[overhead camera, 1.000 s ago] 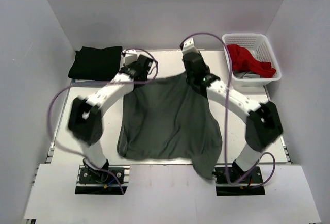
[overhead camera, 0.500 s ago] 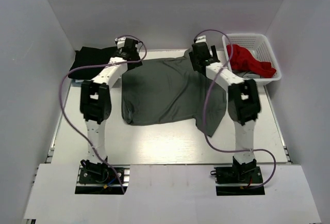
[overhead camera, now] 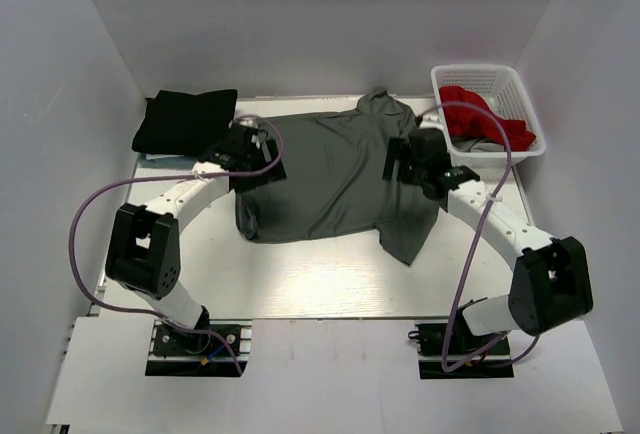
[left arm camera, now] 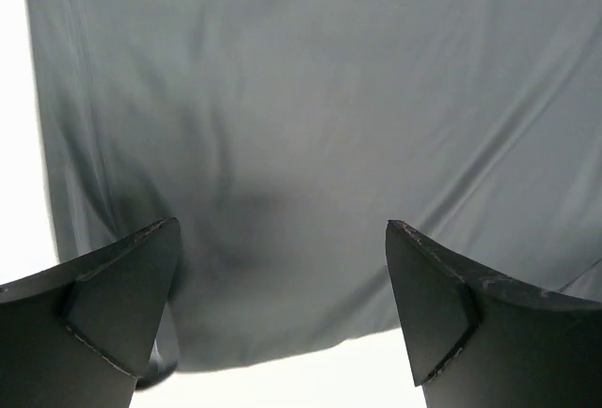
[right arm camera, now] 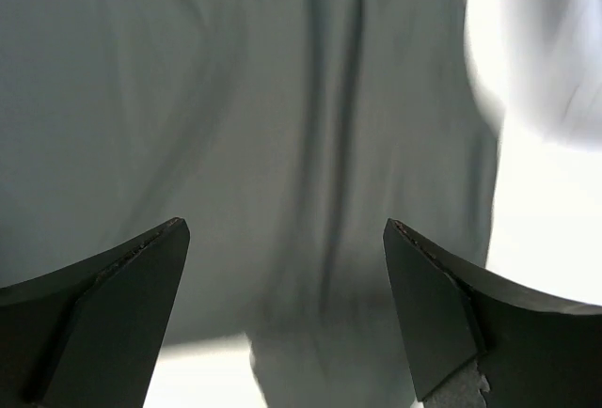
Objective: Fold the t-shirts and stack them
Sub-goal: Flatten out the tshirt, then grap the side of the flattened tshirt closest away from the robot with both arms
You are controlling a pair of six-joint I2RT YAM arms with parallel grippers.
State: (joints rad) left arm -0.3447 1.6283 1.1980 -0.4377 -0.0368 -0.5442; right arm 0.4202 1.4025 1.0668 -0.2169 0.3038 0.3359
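The dark grey t-shirt (overhead camera: 330, 174) lies spread across the middle of the table, one sleeve trailing to the near right. It fills the left wrist view (left arm camera: 320, 98) and the right wrist view (right arm camera: 235, 98). My left gripper (overhead camera: 256, 162) hovers open over its left edge, nothing between the fingers (left arm camera: 282, 229). My right gripper (overhead camera: 402, 160) hangs open over its right side, also empty (right arm camera: 282, 225). A folded black t-shirt (overhead camera: 186, 120) rests at the back left. A red t-shirt (overhead camera: 485, 114) is bunched in the basket.
The white mesh basket (overhead camera: 440, 79) stands at the back right corner and also holds some grey cloth (overhead camera: 482, 145). Bare white table (overhead camera: 320, 274) stretches between the grey shirt and the arm bases. White walls close in the sides and back.
Both grippers have opened and let go of the dark grey t-shirt, which now lies flat further back on the table. Both arms have drawn back from the far edge.
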